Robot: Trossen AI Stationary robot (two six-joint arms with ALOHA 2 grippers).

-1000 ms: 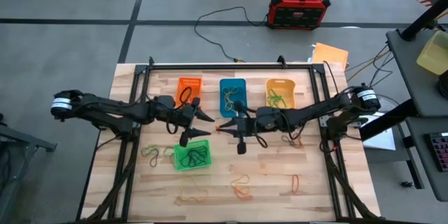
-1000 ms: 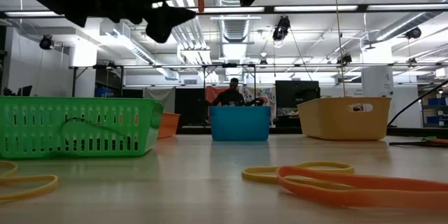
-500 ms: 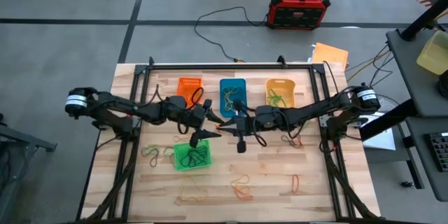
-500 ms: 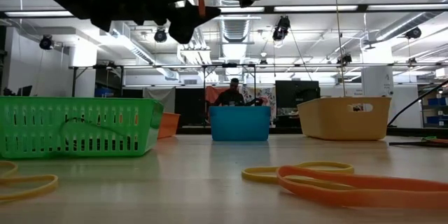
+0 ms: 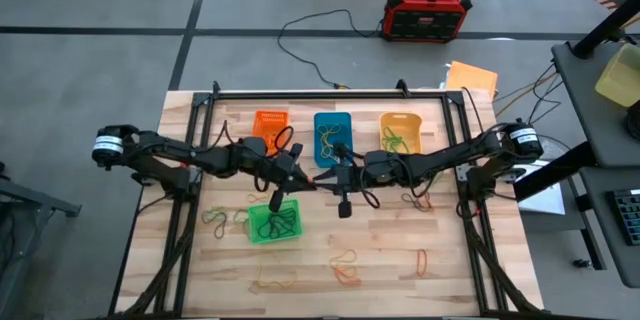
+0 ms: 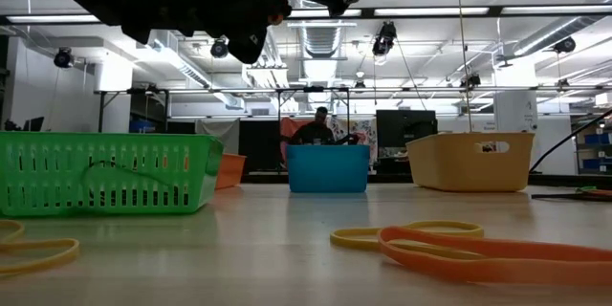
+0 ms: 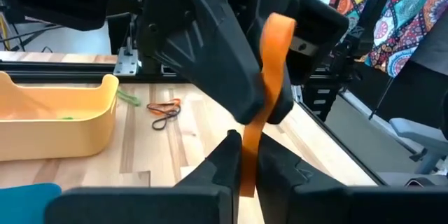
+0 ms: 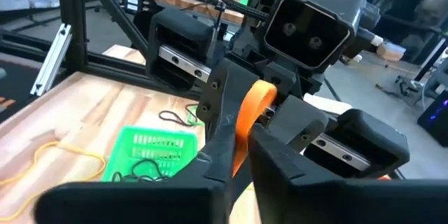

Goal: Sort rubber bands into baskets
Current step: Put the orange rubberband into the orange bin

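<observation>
An orange rubber band (image 7: 274,49) hangs in the air over the middle of the table, between my two grippers. They meet tip to tip and both are shut on it: my left gripper (image 5: 299,182) comes from the table's left, my right gripper (image 5: 322,180) from the right. The baskets stand on the table: orange (image 5: 270,125), blue (image 5: 332,135) and yellow-orange (image 5: 400,132) in a far row, with bands in the last two. The green one (image 5: 274,222), holding dark bands, stands nearer. My left gripper pinches one stretch of the orange band (image 7: 248,171) between its two fingers, coming level from the table's left. The band runs upright across the fingers, clear of the table. My right gripper pinches another stretch of the band (image 8: 238,155) between its two fingers, level from the table's right. The band's loop (image 8: 257,92) rises past the fingertips, lifted clear of the table.
Loose rubber bands lie on the wood: yellow ones at the near left (image 5: 213,218), orange ones near the front edge (image 5: 345,265) (image 5: 422,258), and a few at the right (image 5: 418,198). A black frame (image 5: 330,93) rims the table. A red-and-black box (image 5: 428,10) sits on the floor beyond.
My left gripper has gone toward the table's right, up to my right gripper's tips. Its wide-open fingers have shut on the orange band that the right gripper holds. The right arm has kept still.
</observation>
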